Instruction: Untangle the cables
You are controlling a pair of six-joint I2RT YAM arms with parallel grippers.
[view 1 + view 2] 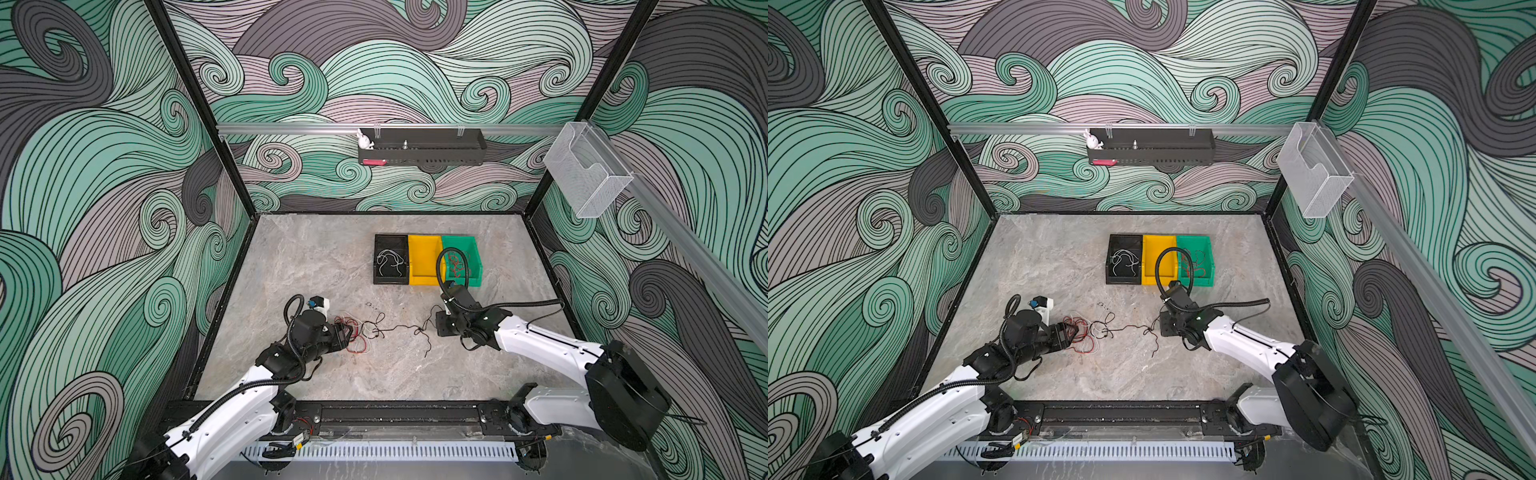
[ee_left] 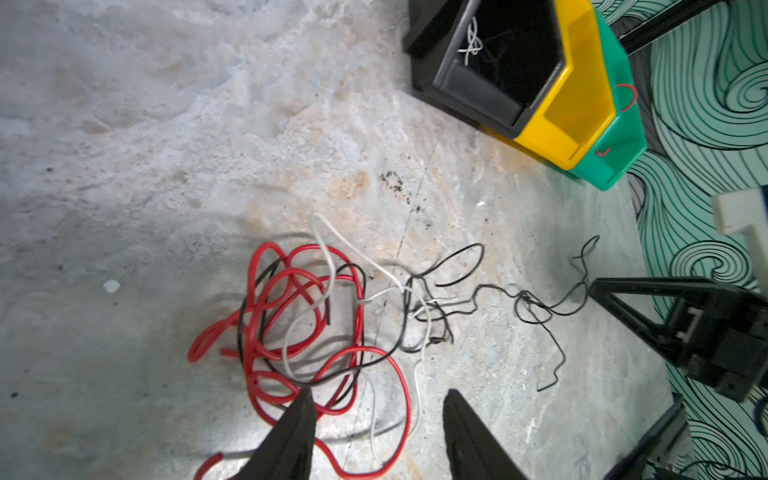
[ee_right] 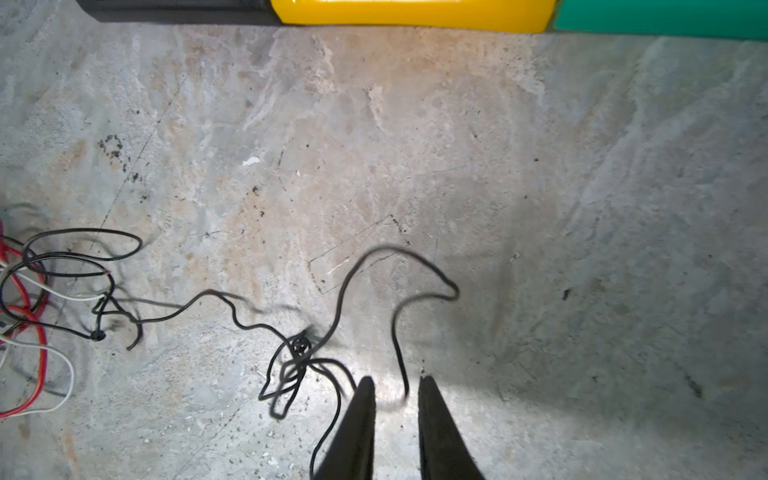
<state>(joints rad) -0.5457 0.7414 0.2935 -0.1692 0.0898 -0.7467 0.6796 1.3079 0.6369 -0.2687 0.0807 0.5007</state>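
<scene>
In both top views the cables (image 1: 360,332) lie mid-table, nearer than the black bin (image 1: 390,239), yellow bin (image 1: 424,240) and green bin (image 1: 473,266). They form a red, white and black tangle at the left gripper (image 1: 348,332), and one black wire (image 1: 397,327) trails right to the right gripper (image 1: 438,326). The left wrist view shows the left gripper's jaws wide apart over the red loops, gripping nothing. In the right wrist view the right gripper's jaws are narrowly parted, with the black wire's end between them, apparently unpinched, and a small knot (image 3: 300,345) just left. This looks like a re-grip between pulls. Next, each gripper should close on a separate strand and draw apart gently.
</scene>
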